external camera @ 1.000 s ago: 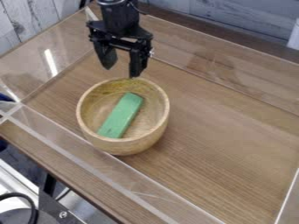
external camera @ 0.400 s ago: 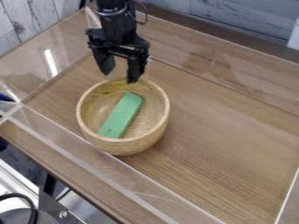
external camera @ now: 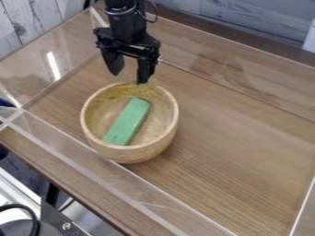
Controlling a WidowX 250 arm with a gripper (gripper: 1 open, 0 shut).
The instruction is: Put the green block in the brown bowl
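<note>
Very little differs between the earlier pictures and this one. The end effector (external camera: 129, 70) has drifted slightly across the picture: a second ago it hung a little to the right, then a shade further left and lower, and now it sits a touch to the right again and marginally higher, above the far rim of the brown bowl (external camera: 165, 136). Its jaws are spread as wide as before. The shift is so small that it hardly counts as a move.
</note>
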